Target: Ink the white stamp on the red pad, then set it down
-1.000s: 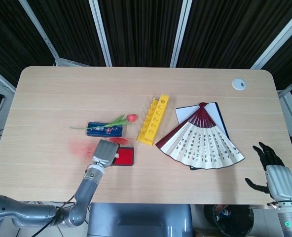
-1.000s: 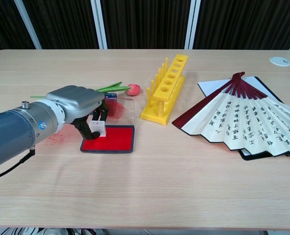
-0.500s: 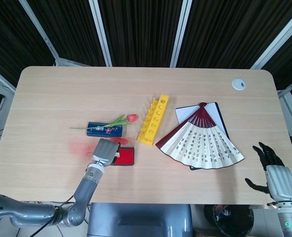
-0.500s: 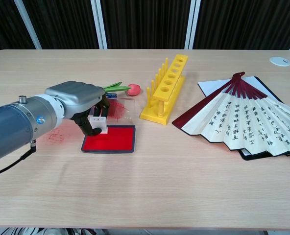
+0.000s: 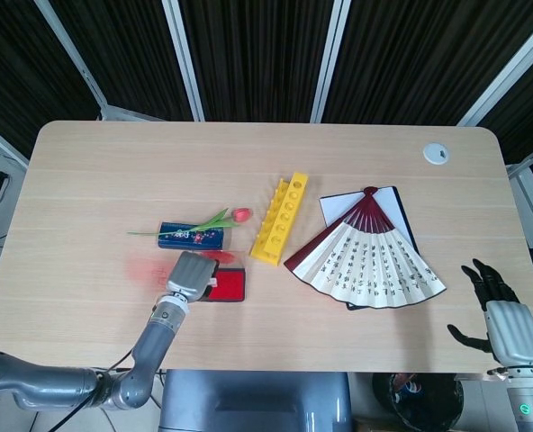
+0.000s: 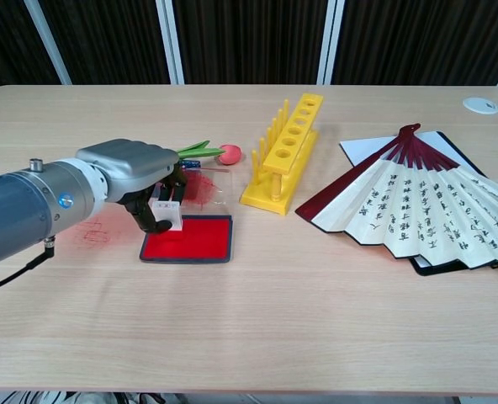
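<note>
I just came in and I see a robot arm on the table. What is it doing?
The robot's left hand holds a small white stamp over the back left corner of the red pad, inking it. It has not set the stamp down yet. Its right hand waits open, over the table's near right corner.

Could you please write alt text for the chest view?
The left hand holds the white stamp over the red pad on a wooden table. A yellow rack and open paper fan sit to the right.

A lab-like room: bare wooden table point(image 5: 104, 162) ringed by dark curtains point(image 5: 248, 54) on metal framing.
</note>
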`<act>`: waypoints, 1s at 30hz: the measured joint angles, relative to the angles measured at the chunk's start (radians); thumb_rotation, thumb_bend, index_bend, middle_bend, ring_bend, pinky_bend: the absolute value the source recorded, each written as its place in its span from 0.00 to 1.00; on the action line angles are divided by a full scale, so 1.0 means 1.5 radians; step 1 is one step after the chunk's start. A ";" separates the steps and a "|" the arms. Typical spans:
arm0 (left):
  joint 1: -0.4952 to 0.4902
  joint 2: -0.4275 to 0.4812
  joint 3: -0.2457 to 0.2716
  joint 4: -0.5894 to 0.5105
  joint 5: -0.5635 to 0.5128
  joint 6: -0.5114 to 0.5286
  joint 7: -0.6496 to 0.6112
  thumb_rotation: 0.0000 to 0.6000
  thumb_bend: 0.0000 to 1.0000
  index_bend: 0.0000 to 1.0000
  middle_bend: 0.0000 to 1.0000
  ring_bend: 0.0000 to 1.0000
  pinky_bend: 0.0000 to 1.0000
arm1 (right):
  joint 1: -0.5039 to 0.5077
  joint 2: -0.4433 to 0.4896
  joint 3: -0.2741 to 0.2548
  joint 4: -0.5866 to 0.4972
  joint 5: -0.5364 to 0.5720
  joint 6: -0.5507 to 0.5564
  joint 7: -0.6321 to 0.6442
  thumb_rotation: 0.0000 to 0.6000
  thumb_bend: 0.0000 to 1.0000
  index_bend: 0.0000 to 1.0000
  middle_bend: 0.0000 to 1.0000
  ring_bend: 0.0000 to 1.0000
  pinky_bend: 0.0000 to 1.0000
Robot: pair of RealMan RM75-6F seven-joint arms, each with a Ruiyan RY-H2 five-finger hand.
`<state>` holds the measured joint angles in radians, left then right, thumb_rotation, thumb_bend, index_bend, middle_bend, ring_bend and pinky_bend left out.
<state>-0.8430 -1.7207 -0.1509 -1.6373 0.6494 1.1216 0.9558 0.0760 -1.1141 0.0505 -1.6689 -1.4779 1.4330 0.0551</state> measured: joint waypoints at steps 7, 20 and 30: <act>-0.002 -0.009 0.013 0.021 0.002 -0.005 -0.007 1.00 0.47 0.71 0.67 0.53 0.59 | 0.000 0.001 0.000 -0.001 0.001 -0.002 0.002 1.00 0.25 0.13 0.00 0.00 0.19; 0.001 0.007 0.017 0.002 0.017 0.010 -0.023 1.00 0.47 0.71 0.67 0.53 0.59 | 0.000 0.001 -0.001 -0.001 -0.001 -0.001 0.000 1.00 0.25 0.13 0.00 0.00 0.19; 0.016 0.086 0.027 -0.081 0.050 0.034 -0.034 1.00 0.47 0.70 0.66 0.53 0.59 | 0.000 0.001 -0.001 -0.001 -0.002 0.000 -0.003 1.00 0.25 0.13 0.00 0.00 0.19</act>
<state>-0.8192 -1.5917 -0.1099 -1.7589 0.7247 1.1728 0.9050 0.0755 -1.1131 0.0483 -1.6711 -1.4814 1.4335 0.0507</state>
